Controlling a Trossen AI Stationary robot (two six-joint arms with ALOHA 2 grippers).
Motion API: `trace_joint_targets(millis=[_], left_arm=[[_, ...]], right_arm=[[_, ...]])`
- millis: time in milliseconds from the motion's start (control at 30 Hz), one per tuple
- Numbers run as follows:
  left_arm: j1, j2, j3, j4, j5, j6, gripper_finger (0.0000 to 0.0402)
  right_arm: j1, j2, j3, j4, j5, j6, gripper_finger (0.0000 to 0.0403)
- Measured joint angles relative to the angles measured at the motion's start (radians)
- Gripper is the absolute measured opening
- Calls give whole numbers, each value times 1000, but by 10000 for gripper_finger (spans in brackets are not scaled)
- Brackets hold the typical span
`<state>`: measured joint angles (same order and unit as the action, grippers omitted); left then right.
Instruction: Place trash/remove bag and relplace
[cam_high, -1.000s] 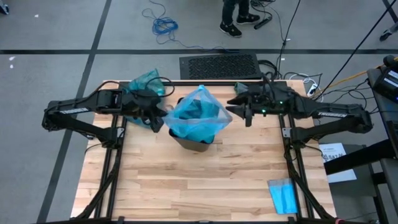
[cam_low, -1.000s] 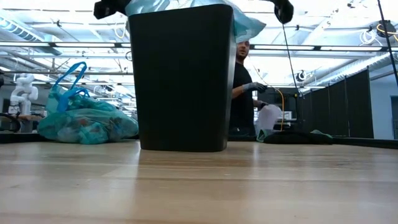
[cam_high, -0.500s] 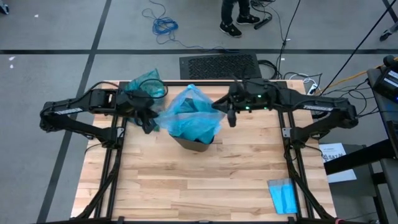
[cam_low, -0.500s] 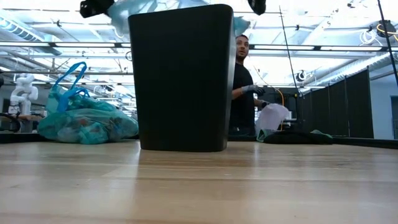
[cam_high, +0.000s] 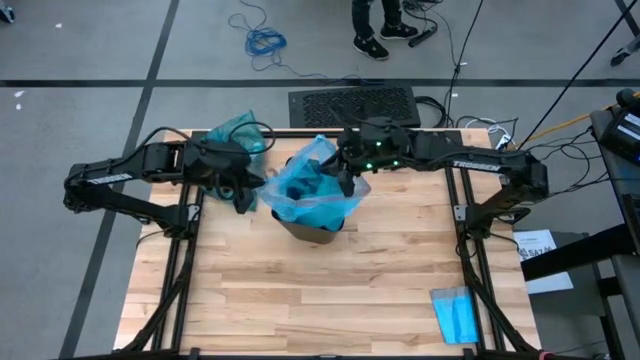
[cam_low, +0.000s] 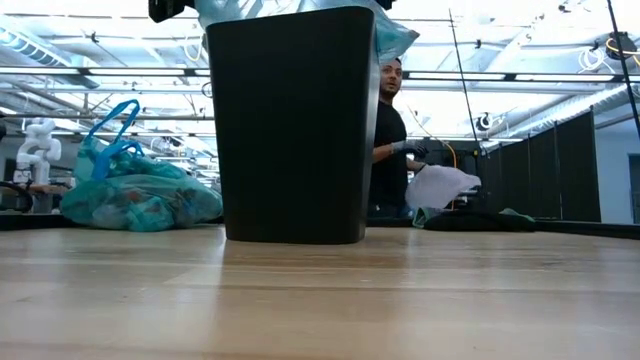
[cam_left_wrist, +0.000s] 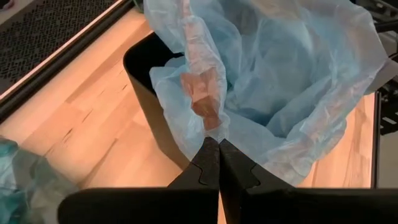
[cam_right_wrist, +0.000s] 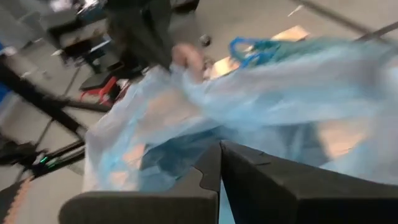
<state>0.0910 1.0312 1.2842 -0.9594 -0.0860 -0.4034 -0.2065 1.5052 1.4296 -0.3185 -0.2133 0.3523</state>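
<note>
A black bin (cam_high: 318, 230) stands mid-table, with the sky-blue bag (cam_high: 310, 190) bunched over its mouth. My left gripper (cam_left_wrist: 218, 144) is at the bin's left rim, shut on the bag's edge. My right gripper (cam_right_wrist: 220, 151) has come in from the right over the bin's far right rim (cam_high: 347, 182) and is shut in the bag's film. The dark teal bag (cam_high: 236, 133), knotted and full, lies on the table's far left corner. Loose trash is not in view. My left gripper pinches a gathered fold of the bag's rim (cam_left_wrist: 210, 122) between its two fingertips, slanting down from the table's left. The film rises from the fingers and spreads over the bin's mouth, part of it hanging down inside. My right gripper is shut on the bag's right-hand film (cam_right_wrist: 186, 99), coming nearly level from the table's right. Its own fingers hide the place of contact. The film stands up loose above the bin.
A small blue folded plastic bag lies near the table's near right corner. A person (cam_low: 392, 140) stands beyond the far edge, holding something white. The near half of the wooden table (cam_high: 320, 300) is bare planks.
My right gripper has travelled toward the table's left, from beside the bin to over its right rim, and has shut in the blue bag. The bag's right side has bunched inward, so it now looks narrower over the bin. My left gripper keeps its hold.
</note>
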Motion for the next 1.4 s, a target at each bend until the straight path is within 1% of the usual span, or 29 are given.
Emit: trace_joint_targets(millis=[167,333,400,633,733,833,900,1033,1167,1300,1333,1400], left_arm=[[0,-31,-1,2,1,17,0],[0,-71,-1,6,-18,19,0],[0,-93,-1,11,-30,20,0],[0,-137,-1,18,-74,47,0],[0,-137,-1,14,-90,29,0],[0,-106,-1,39,-76,19,1],[0,-75,-1,71,-61,25,12],[0,-19,0,202,-56,39,58],[0,10,-3,251,-46,28,95],[0,-1,-2,312,-14,68,101],[0,-5,-2,313,-11,70,102],[1,-19,-2,265,-17,70,102]], right_arm=[[20,29,1,1,-80,27,0],[54,29,1,0,-86,50,0],[63,29,1,-2,-109,55,0],[92,29,1,-37,-109,66,0],[100,29,1,-38,-106,65,0],[100,29,1,-37,-98,65,0],[98,29,1,-37,-97,64,0],[96,29,1,-41,-97,59,0],[96,29,1,-69,-95,54,0],[97,29,0,-90,-95,51,0],[100,29,0,-90,-95,51,0],[103,29,0,-90,-92,51,0]])
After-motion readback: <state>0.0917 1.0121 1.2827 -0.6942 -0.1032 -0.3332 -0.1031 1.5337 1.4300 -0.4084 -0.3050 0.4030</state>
